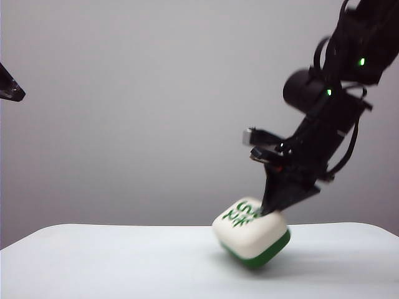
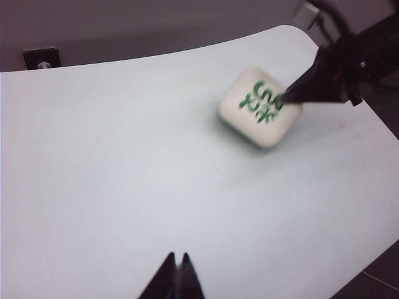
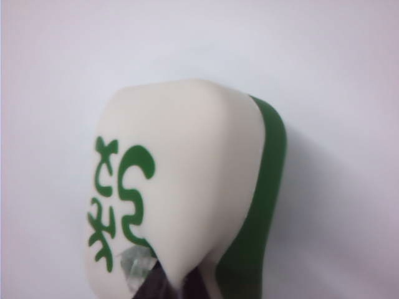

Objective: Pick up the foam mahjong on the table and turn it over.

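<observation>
White table (image 1: 93, 268), grey backdrop: your right gripper (image 1: 269, 210) has its fingers pinching one deeply dented edge of the tilted foam mahjong (image 1: 251, 232), which may squirm free mid-flip; left gripper (image 2: 176, 274), fingers pressed together, idles well apart.

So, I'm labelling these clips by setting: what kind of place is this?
Probably a lab test bench: a bare white table, a plain grey backdrop, and only the foam mahjong, pinched by the right tool.
</observation>
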